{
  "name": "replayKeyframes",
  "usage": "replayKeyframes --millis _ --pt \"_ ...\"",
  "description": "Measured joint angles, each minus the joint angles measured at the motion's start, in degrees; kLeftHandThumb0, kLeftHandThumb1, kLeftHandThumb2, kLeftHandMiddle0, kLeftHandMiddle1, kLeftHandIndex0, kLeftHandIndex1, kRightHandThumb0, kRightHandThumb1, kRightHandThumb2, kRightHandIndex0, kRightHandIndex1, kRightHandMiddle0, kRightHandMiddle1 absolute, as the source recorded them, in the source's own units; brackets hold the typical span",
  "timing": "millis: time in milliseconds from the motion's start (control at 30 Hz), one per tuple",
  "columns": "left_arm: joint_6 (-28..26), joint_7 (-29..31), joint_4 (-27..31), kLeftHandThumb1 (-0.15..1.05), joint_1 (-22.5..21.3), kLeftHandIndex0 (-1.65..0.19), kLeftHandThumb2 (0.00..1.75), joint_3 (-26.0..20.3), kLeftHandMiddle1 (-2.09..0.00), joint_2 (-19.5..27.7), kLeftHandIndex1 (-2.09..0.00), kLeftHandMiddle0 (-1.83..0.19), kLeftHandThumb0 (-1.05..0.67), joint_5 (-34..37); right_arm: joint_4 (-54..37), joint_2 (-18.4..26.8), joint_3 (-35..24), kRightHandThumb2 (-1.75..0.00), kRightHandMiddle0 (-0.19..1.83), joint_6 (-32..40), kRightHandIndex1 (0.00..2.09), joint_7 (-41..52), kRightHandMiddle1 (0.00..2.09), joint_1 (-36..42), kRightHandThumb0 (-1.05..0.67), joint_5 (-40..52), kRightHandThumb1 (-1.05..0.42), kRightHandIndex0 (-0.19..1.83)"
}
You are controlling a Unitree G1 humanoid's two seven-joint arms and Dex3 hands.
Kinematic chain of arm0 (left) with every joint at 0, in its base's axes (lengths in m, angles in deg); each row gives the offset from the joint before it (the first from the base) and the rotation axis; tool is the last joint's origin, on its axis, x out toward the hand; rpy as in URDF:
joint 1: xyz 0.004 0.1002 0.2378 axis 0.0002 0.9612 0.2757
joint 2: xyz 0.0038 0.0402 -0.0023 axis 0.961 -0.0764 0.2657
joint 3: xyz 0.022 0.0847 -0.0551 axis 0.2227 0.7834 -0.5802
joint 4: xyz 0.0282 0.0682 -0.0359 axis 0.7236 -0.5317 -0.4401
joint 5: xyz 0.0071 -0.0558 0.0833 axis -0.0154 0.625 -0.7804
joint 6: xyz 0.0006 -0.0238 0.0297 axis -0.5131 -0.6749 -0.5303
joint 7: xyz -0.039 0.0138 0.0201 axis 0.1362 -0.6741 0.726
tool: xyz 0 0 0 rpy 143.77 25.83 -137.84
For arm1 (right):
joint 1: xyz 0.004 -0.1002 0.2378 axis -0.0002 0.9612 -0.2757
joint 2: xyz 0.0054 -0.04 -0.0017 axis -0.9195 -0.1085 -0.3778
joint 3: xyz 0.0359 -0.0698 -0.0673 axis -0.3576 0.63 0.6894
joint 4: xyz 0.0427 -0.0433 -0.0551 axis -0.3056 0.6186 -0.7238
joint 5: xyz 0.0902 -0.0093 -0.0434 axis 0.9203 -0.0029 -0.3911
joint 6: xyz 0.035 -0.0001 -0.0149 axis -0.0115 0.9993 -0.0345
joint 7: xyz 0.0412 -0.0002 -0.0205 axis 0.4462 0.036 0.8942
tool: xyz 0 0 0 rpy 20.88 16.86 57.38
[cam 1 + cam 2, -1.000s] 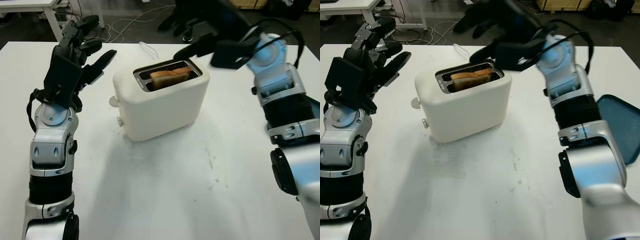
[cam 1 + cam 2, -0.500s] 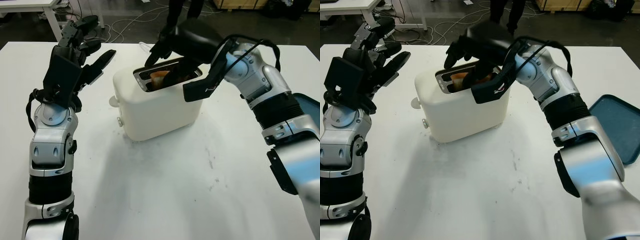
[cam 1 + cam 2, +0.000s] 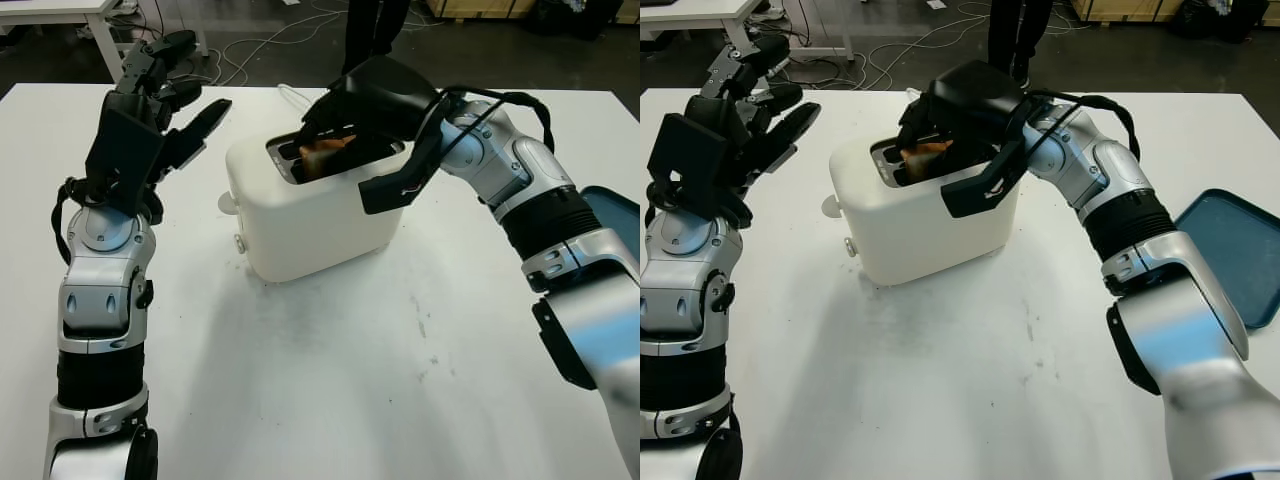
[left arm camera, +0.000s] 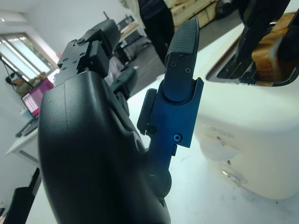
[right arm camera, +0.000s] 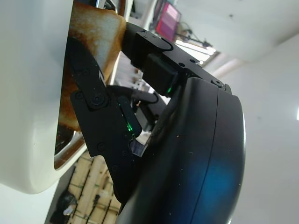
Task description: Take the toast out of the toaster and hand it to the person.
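Looking at the eye views: my right robot hand point(image 3: 345, 120) sits over the toaster point(image 3: 320, 205) slot, fingers open around the toast point(image 3: 325, 148), which stands upright in the slot, long axis along it. Worktop point(image 3: 400, 380) open in front; blue tray point(image 3: 1235, 250) at its right edge. Left robot hand point(image 3: 150, 115) open, raised left of the toaster. Left wrist view: toaster just beside that hand. Right wrist view: fingers point(image 5: 96, 116) still open around the browned toast.
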Motion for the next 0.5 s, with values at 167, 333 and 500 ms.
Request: replayKeyframes --millis 167,333,500 --pt "0.0 0.0 0.0 0.92 0.1 -0.09 0.05 -0.1 -0.84 0.0 -0.57 0.00 -0.48 0.0 -0.4 0.5 0.1 0.00 1.12 0.6 1.18 2.0 0.06 -0.1 -0.48 -0.1 -0.72 0.70" --pt "0.0 0.0 0.0 0.92 0.3 -0.09 0.05 -0.2 -0.85 0.0 -0.58 0.00 -0.48 0.0 -2.5 1.0 0.0 0.00 1.22 4.3 1.32 5.9 0.18 -0.1 -0.56 -0.1 -0.71 0.77" --pt "0.1 0.0 0.0 0.92 0.3 -0.09 0.05 -0.2 -0.85 0.0 -0.58 0.00 -0.48 0.0 -3.7 1.6 0.1 0.00 0.85 5.3 1.50 7.1 1.19 -0.1 -0.59 -0.2 -0.74 0.88"
